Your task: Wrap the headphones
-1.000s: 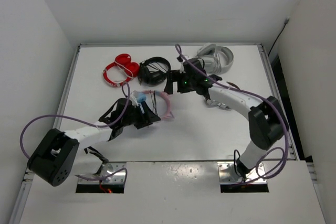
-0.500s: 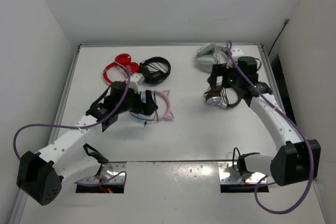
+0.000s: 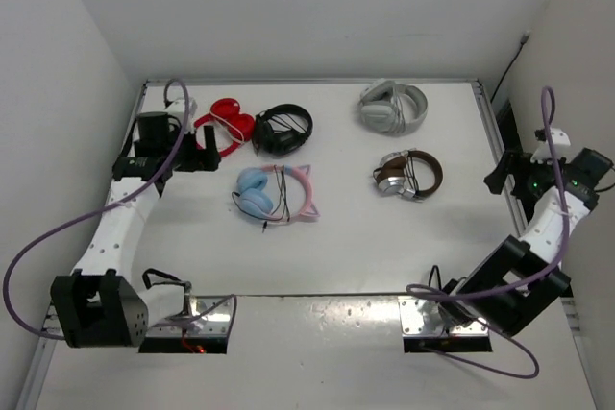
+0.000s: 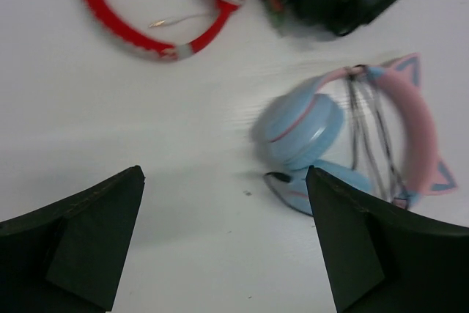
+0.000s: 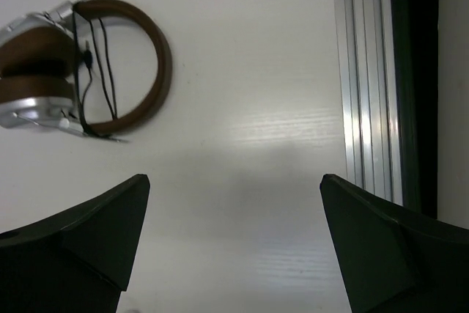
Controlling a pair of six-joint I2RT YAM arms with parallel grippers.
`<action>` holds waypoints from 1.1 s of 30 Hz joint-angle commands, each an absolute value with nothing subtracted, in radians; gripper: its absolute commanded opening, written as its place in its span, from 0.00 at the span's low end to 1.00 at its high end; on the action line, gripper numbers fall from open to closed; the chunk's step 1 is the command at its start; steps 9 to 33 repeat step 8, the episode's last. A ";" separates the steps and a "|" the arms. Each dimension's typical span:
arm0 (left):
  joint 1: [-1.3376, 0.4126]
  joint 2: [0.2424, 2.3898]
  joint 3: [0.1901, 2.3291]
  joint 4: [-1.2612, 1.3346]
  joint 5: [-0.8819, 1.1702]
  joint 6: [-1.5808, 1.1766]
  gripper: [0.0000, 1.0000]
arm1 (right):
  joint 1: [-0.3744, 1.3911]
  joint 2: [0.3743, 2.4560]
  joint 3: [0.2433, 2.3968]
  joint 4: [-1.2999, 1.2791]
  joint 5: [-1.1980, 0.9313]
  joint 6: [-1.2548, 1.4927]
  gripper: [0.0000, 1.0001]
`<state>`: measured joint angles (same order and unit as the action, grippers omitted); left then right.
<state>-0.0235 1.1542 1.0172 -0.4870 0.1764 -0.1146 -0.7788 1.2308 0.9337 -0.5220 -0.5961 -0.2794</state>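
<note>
The headphones (image 3: 274, 193) lie flat on the table left of centre: light blue ear cups, pink cat-ear headband, black cable wound across the band. They also show in the left wrist view (image 4: 344, 137). My left gripper (image 3: 199, 148) is open and empty, above the table to their upper left; in its own view (image 4: 224, 181) the jaws stand wide apart. My right gripper (image 3: 497, 178) is open and empty at the table's right edge, far from them, its jaws (image 5: 234, 188) wide over bare table.
A red pair (image 3: 221, 125), a black pair (image 3: 282, 129), a white pair (image 3: 394, 107) and a brown-and-silver pair (image 3: 408, 175) lie on the table. A metal rail (image 5: 370, 71) runs along the right edge.
Both arms have drawn away from the centre: left gripper let go of the blue headphones and swung to the far left, right gripper swung to the right edge. The headphones now lie free.
</note>
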 commanded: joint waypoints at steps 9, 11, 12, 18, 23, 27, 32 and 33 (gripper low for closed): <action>0.365 1.197 0.904 -0.466 0.351 0.112 0.99 | -0.913 1.336 0.936 -0.612 -0.730 -0.525 0.99; 0.365 1.197 0.904 -0.466 0.351 0.112 0.99 | -0.913 1.336 0.936 -0.612 -0.730 -0.525 0.99; 0.365 1.197 0.904 -0.466 0.351 0.112 0.99 | -0.913 1.336 0.936 -0.612 -0.730 -0.525 0.99; 0.365 1.197 0.904 -0.466 0.351 0.112 0.99 | -0.913 1.336 0.936 -0.612 -0.730 -0.525 0.99; 0.365 1.197 0.904 -0.466 0.351 0.112 0.99 | -0.913 1.336 0.936 -0.612 -0.730 -0.525 0.99; 0.365 1.197 0.904 -0.466 0.351 0.112 0.99 | -0.913 1.336 0.936 -0.612 -0.730 -0.525 0.99; 0.365 1.197 0.904 -0.466 0.351 0.112 0.99 | -0.913 1.336 0.936 -0.612 -0.730 -0.525 0.99; 0.365 1.197 0.904 -0.466 0.351 0.112 0.99 | -0.913 1.336 0.936 -0.612 -0.730 -0.525 0.99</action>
